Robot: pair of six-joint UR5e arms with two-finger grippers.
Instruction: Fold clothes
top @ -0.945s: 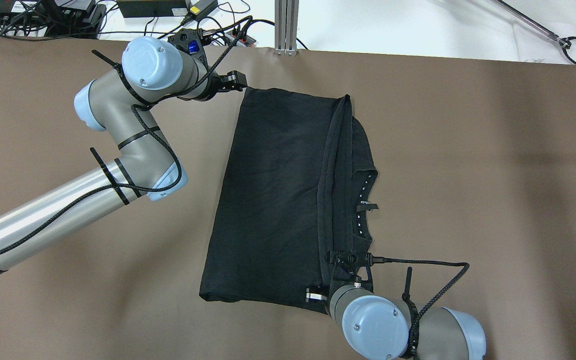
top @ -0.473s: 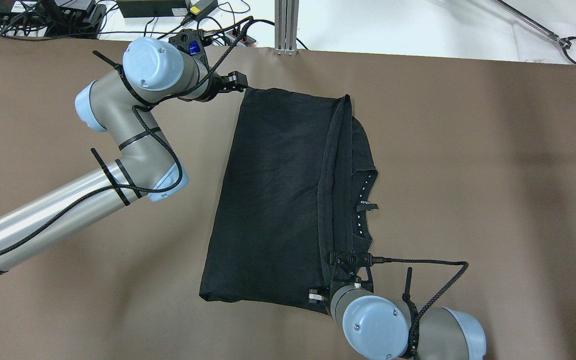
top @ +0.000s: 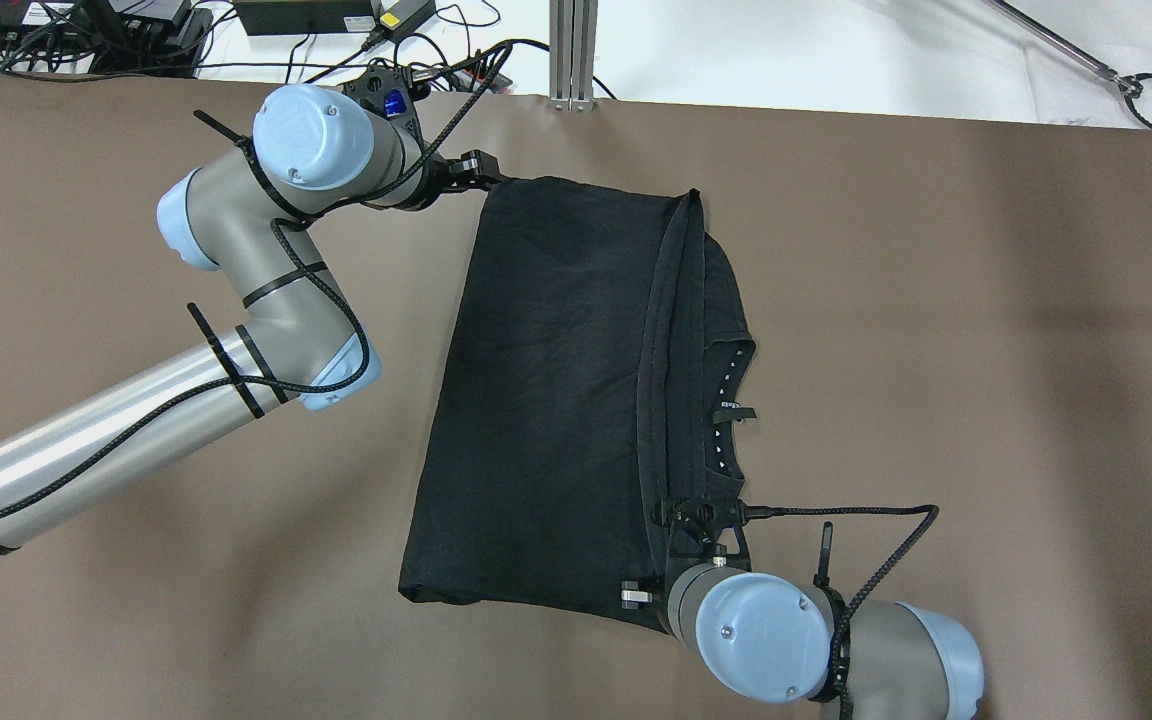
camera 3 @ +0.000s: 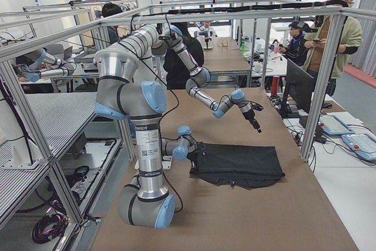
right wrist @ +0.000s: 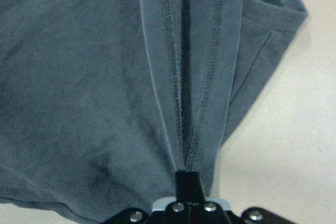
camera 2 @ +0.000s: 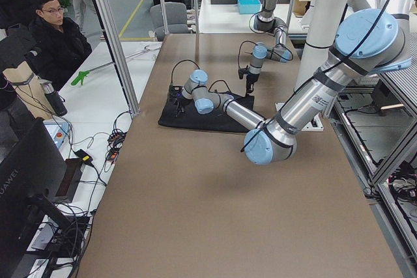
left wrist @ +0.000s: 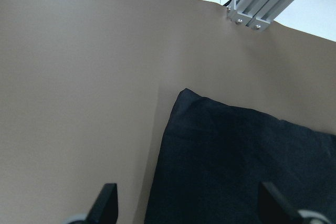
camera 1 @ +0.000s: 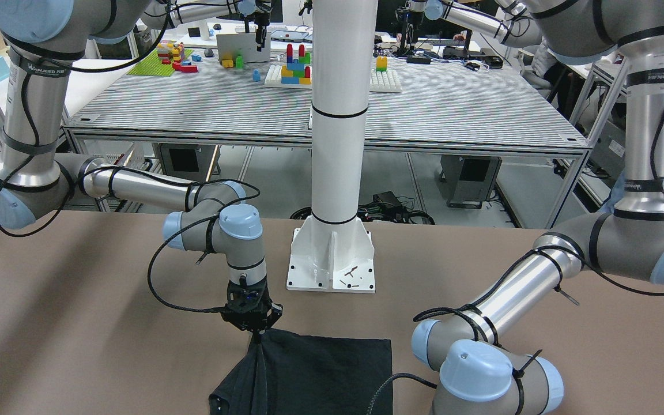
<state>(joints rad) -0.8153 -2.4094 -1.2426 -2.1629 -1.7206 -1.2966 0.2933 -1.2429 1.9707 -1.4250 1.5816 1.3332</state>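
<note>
The black garment (top: 546,400) lies folded on the brown table (top: 936,300), hemmed edges gathered into a ridge.

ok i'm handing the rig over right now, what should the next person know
The left gripper is open, holding nothing, hovering at the far corner of the shirt.
The right gripper is shut on the shirt's bunched hems at the robot-side edge.
The shirt lies on the table, folded over once, with the collar side showing beyond the hems.
Left: lay the hems flat, then probably more folds.
</note>
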